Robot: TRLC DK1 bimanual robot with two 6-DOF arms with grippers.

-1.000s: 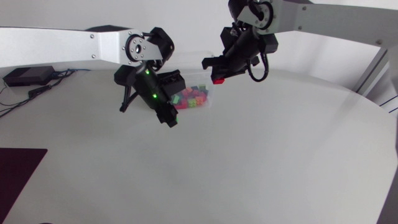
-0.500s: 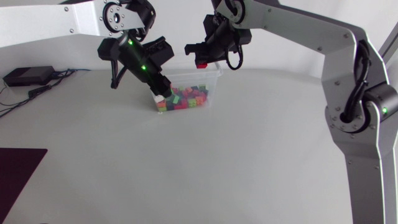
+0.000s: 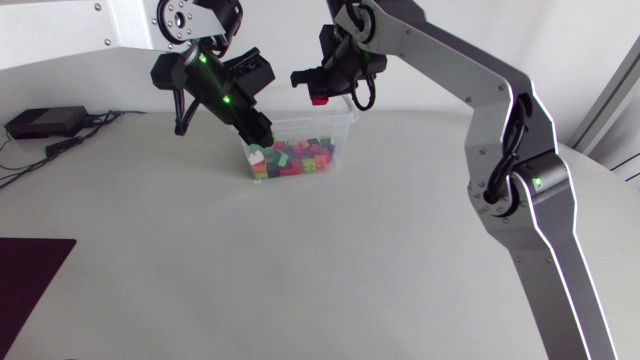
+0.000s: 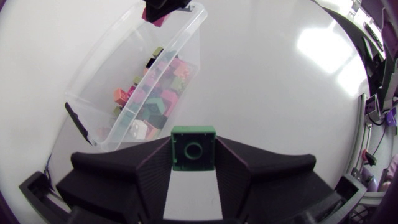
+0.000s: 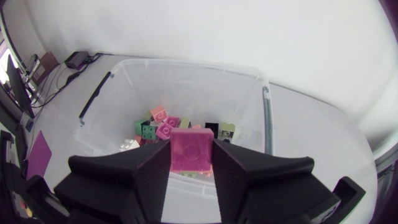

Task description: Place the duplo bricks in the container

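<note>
A clear plastic container (image 3: 346, 117) at the back of the table holds several coloured duplo bricks (image 3: 305, 155). My left gripper (image 3: 259, 134) hangs at the container's front left corner, shut on a green brick (image 4: 193, 147); ahead of it lies the container (image 4: 128, 70) with its bricks (image 4: 155, 99). My right gripper (image 3: 318, 90) hovers over the container's back rim, shut on a pink brick (image 5: 191, 150), which looks red (image 3: 320, 100) in the head view. Below that gripper (image 5: 191, 155) the open container (image 5: 186, 64) shows its bricks (image 5: 163, 127). My right gripper (image 4: 163, 9) also shows beyond the box.
A dark mat (image 3: 28, 280) lies at the table's front left edge. A black box (image 3: 42, 122) with cables sits at the back left. A thin black strip (image 4: 77, 121) rests on the container's left rim.
My left gripper has risen and moved back to the container's front left corner with the green brick. My right gripper has swung left over the container with the pink brick.
</note>
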